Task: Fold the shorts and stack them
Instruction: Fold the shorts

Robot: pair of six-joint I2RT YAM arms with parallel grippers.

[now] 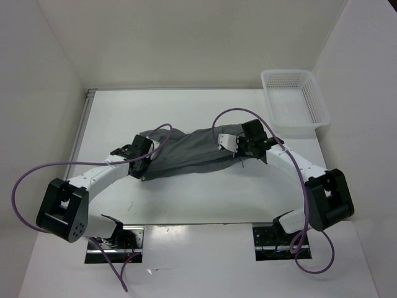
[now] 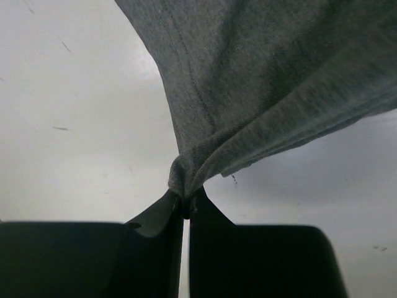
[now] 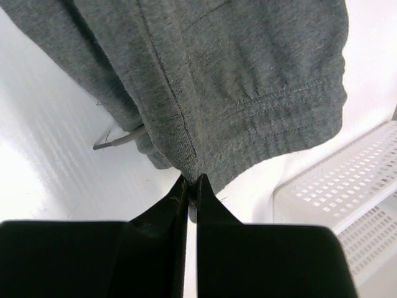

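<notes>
Shorts of plain medium-grey soft cloth (image 1: pixel 186 152) are caught at two edges, one in each pincer. The left gripper (image 2: pixel 185 206) has its black fingers pressed together on a bunched nub of fabric, and from that nub the cloth fans away in taut creases. The right gripper (image 3: pixel 192 185) is likewise clamped on a folded edge, close beside a stitched band and a loose pale drawstring (image 3: pixel 118 139). Between the two pincers the garment spans as a slack sheet over the white tabletop (image 1: pixel 205 198); whether its sagging middle touches the surface cannot be told. Beyond the right pincer, on its outer side, stands a white plastic mesh basket (image 3: pixel 338 186), apart from the cloth. The fabric looks light, limp and not slippery. It will likely droop and crease wherever unsupported, and a narrow pinch gathers it into a knot. Holds at corners or along the thicker stitched edges and seams should carry it best, with both arms moving together so it lies flat.
</notes>
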